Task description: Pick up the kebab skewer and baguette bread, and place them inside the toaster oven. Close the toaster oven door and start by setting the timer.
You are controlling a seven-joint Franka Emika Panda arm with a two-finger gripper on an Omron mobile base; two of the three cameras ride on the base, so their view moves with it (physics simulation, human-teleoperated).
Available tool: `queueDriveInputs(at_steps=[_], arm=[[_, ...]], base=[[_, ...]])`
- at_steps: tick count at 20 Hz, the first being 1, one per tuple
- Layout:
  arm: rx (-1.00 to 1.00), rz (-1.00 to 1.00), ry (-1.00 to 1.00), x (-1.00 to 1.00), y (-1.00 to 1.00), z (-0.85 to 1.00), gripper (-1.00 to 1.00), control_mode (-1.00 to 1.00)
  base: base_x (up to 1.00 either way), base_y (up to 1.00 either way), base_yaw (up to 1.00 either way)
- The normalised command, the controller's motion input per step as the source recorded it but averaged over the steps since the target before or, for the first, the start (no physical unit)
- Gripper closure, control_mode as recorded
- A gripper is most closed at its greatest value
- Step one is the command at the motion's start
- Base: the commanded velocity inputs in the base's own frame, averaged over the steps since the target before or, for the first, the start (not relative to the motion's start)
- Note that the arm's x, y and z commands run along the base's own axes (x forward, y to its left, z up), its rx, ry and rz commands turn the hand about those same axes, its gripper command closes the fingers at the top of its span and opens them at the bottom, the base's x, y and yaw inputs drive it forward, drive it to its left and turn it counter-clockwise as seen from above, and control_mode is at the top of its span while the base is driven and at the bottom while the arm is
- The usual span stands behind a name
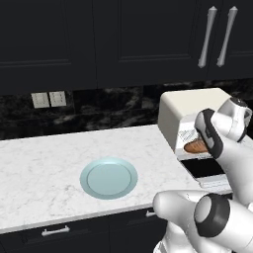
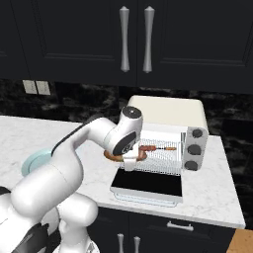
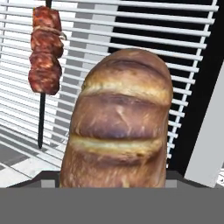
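Gripper: you are looking at the gripper (image 2: pixel 129 162) reaching into the mouth of the toaster oven (image 2: pixel 168 111); its jaws are standing wide with the baguette bread (image 3: pixel 120 120) between them, though whether they are pressing on the loaf you cannot tell.
Baguette bread: it is sitting over the wire rack (image 3: pixel 183 57), at the left side of the oven cavity, its end showing in the left base view (image 1: pixel 196 146).
Kebab skewer: the kebab skewer (image 2: pixel 157 147) is lying on the rack, just beside the loaf and to its right, apart from it.
Toaster oven door: the toaster oven door (image 2: pixel 147 186) is hanging open, folded down flat toward you.
Knobs: three grey knobs (image 2: pixel 194 149) are lining the oven's right side.
Plate: a pale blue plate (image 1: pixel 108 178) is resting on the white marble counter (image 1: pixel 44 168), well left of the oven.
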Motion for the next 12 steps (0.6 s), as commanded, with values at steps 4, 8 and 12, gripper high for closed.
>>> queueDriveInputs(at_steps=[4, 8, 12], arm=[[-0.03, 0.0, 0.0, 0.26, -0.59, 0.0, 1.0, -1.0], [-0.02, 0.0, 0.0, 0.15, -0.41, 0.0, 1.0, -1.0], [-0.01, -0.02, 0.0, 0.09, -0.14, 0.0, 1.0, -1.0]], base=[[0.0, 0.0, 0.0], [0.0, 0.0, 0.0], [0.0, 0.0, 0.0]])
